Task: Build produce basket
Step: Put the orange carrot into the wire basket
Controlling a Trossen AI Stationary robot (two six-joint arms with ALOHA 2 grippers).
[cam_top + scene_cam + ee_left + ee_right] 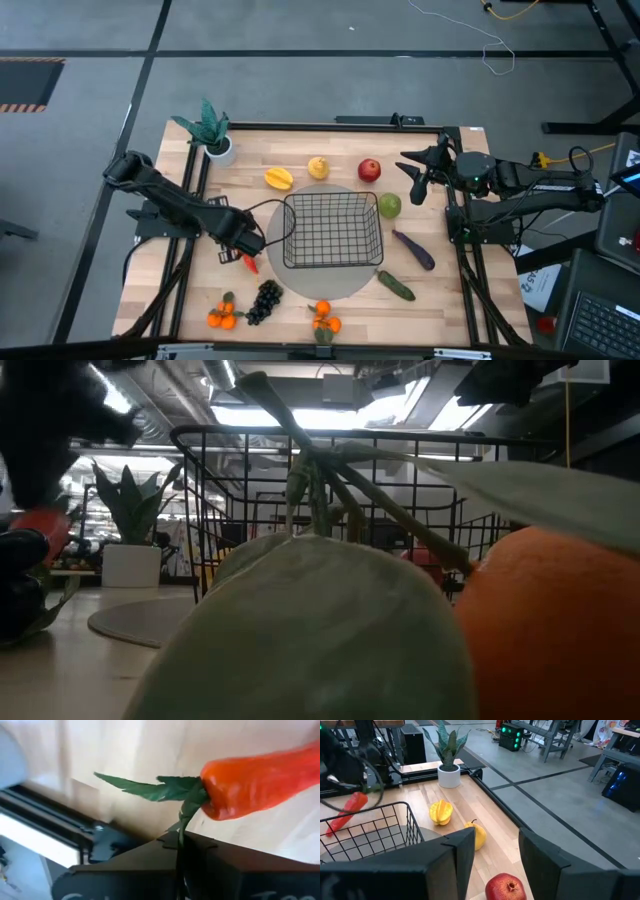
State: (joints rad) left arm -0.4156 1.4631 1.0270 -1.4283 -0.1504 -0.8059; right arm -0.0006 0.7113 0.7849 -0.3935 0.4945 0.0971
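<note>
The black wire basket (333, 230) stands empty on a round grey mat (345, 288) at mid-table. My left gripper (246, 248) is just left of the basket, shut on the orange carrot (249, 263), which also shows in the left wrist view (260, 777) and the right wrist view (347, 812). My right gripper (420, 178) is open and empty at the far right, above the red apple (369, 170) and green pear (389, 206). Its fingers frame the apple (506, 887) in the right wrist view without touching it. My left gripper pinches the carrot's thin green stem (181, 822) between its two shut fingers, just below the leaves (160, 789). The fingers slant down from the table's left. The carrot's orange body juts out past the fingertips, tilted and lifted clear of the table.
Around the basket lie a starfruit (279, 178), yellow pear, eggplant (413, 250), cucumber (396, 286), black grapes (265, 300) and tangerines (222, 316) (325, 320). A potted plant (212, 135) stands at the far left corner. A tangerine (560, 630) fills the low view.
</note>
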